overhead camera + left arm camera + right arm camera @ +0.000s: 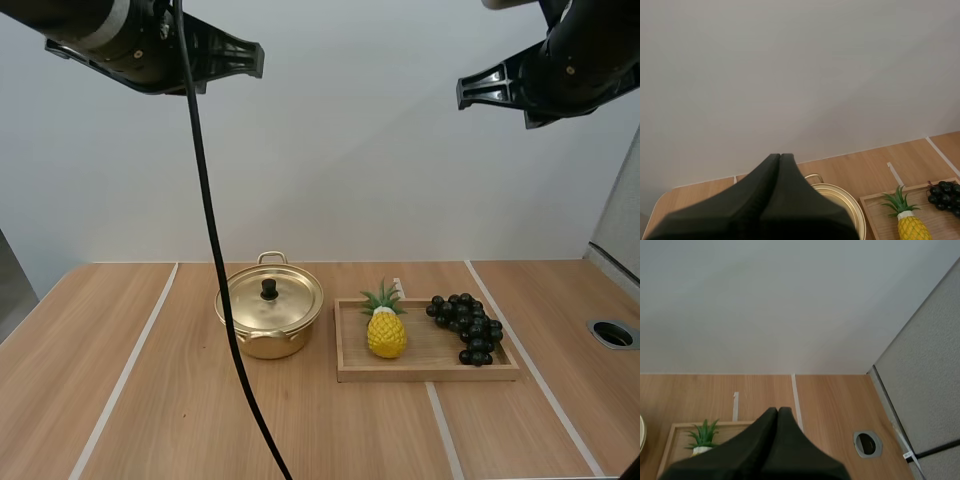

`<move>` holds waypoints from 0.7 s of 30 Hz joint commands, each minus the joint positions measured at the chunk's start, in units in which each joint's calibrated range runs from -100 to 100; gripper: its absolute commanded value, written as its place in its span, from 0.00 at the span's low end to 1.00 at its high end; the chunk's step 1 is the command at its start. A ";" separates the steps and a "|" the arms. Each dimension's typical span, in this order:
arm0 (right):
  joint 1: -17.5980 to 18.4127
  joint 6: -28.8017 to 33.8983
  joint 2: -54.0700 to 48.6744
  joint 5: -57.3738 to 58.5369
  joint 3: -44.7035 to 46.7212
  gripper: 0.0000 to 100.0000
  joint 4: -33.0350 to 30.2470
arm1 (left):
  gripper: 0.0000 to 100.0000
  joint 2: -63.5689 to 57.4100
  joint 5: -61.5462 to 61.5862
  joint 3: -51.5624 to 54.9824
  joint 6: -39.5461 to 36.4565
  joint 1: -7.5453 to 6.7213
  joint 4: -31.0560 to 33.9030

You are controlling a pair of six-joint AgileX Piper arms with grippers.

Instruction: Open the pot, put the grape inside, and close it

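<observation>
On the table (130, 400) the closed pot (270, 320) stands beside the tray (428, 373) of grapes (468, 326); my left gripper (780, 156) and right gripper (778, 410) hang high, fingers together, empty.

You have both arms raised high, each reaching in from its own side. Your left arm (110, 35) stretches across nearly level, and your left gripper (255, 58) points forward at the back wall. In its wrist view the fingers (767, 190) lie pressed together as one dark wedge, closed on nothing. Your right arm (585, 60) mirrors it, with your right gripper (466, 92) pointing forward at the back wall and tilted slightly down. Its fingers (765, 440) also lie together as a single wedge, holding nothing. The two grippers are well apart, tips both facing the back wall.
</observation>
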 commanded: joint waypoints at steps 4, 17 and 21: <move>-0.20 0.16 0.32 0.00 7.24 0.00 0.38 | 0.00 2.27 0.28 -0.39 -0.67 0.07 0.20; -0.20 1.06 0.32 0.00 10.94 0.00 -1.23 | 0.00 8.57 8.62 -0.39 -0.31 0.07 0.20; -0.20 1.20 0.32 0.00 11.24 0.00 -2.50 | 0.07 8.55 8.62 -0.39 -0.31 0.07 0.32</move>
